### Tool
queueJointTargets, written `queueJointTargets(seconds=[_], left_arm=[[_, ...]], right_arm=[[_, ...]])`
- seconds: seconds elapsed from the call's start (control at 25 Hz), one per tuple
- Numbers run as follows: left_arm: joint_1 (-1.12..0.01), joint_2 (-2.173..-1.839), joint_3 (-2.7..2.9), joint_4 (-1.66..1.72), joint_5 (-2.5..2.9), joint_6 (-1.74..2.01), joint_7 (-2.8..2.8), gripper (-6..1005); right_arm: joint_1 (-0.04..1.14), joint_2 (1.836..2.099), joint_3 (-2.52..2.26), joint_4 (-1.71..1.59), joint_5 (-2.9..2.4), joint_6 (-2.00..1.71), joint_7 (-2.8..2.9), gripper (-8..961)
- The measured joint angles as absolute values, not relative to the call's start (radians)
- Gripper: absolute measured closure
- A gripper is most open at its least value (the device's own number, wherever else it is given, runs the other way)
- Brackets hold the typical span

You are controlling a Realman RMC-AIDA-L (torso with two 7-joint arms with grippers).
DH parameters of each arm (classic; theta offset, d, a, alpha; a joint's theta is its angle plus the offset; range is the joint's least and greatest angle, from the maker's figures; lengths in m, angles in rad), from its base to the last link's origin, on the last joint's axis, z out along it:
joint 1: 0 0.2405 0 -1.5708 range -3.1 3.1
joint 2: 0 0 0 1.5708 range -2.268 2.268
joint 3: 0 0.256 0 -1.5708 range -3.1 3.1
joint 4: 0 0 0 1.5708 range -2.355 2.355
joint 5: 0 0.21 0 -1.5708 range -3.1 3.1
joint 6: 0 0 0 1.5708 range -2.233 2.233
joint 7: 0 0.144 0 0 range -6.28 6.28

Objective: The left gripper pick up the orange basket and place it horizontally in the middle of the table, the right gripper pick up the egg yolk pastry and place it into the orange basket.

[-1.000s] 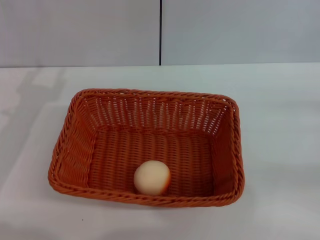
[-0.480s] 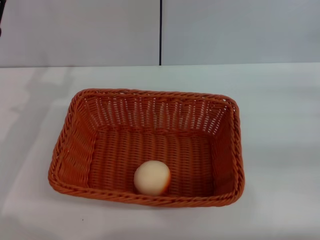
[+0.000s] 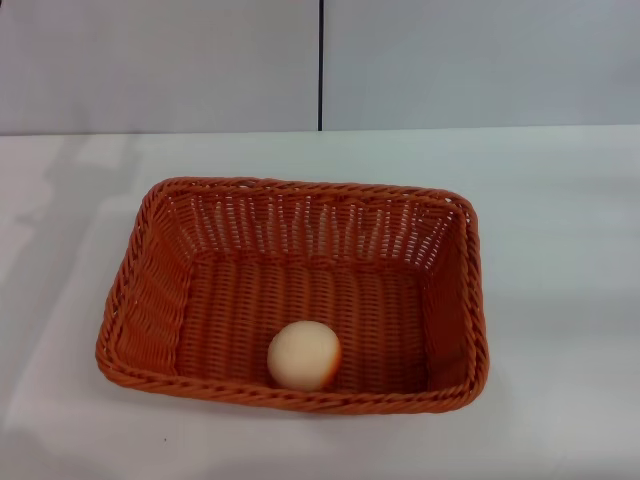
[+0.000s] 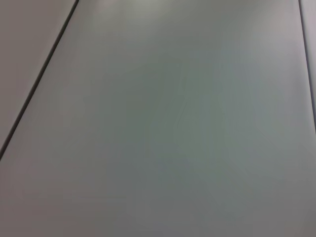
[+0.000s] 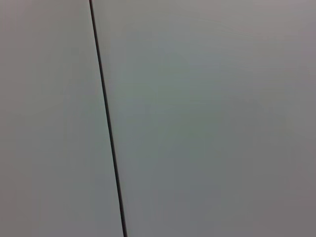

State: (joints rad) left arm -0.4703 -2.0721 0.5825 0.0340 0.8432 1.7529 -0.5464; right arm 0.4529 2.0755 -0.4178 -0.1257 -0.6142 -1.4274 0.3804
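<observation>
white and plain, the table [image 3: 560,220] fills most of the head view, with a pale grey wall panel [image 3: 160,60] behind it across the top of the frame, split by a thin dark vertical seam [image 3: 321,65] just right of centre top. the orange basket [image 3: 150,285] sits flat on the table in the middle to lower-middle of the frame, open side up, its long axis running left to right across the picture and turned slightly, so the far rim slopes a little downward toward the right. its woven walls slope outward to a braided rim, and the near rim lies close to the bottom edge of the frame. the egg yolk pastry [image 3: 304,355] rests inside the basket on the woven floor, near the middle of the near wall and just about touching it; it is a round cream ball with a faint orange tint on its lower right side. neither end effector appears in any view, but both are part open; whether either holds anything cannot be told. both wrist views show only flat grey panel [image 4: 187,128] crossed by thin dark seams [image 5: 106,118].
</observation>
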Motion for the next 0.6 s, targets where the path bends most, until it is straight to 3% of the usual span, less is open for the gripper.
queueJointTargets(seconds=[0.6], left_arm=[[-0.472,-2.069,0.584,0.037,0.844,1.765,-0.550,383]], right_arm=[[0.453,2.077,-0.425,-0.101,-0.612,-1.462,0.368,285]])
